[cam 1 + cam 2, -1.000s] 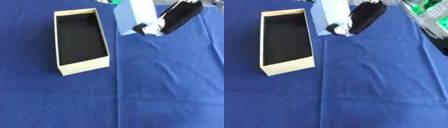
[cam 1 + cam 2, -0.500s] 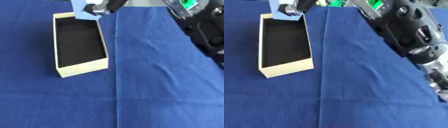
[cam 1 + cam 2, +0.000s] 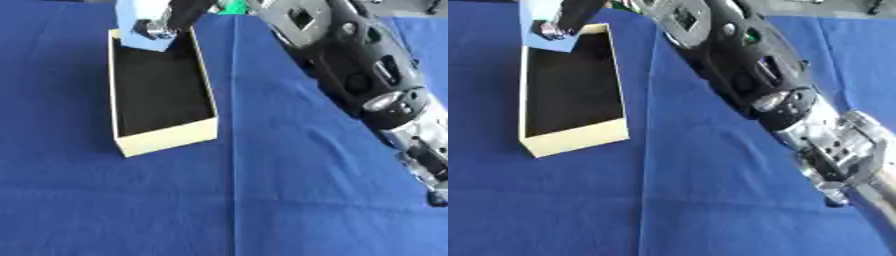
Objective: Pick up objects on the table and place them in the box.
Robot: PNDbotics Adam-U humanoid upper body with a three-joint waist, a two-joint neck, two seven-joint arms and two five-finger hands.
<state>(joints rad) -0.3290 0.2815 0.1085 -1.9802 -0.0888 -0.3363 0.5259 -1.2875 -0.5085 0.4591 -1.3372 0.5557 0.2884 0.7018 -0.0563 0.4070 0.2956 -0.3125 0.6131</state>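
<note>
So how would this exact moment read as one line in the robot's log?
phase: placing | right hand: holds light blue object over far end of box | left hand: unseen | table: blue cloth

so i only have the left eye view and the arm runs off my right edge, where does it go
observer: In the right eye view the right arm carries on down through a silver joint and leaves at the lower right corner.
operator: ok and the blue thing, where is it over the box
observer: Here the blue thing, pinched by the right hand, overlaps the far left corner of the box, and its left edge looks level with that wall.
</note>
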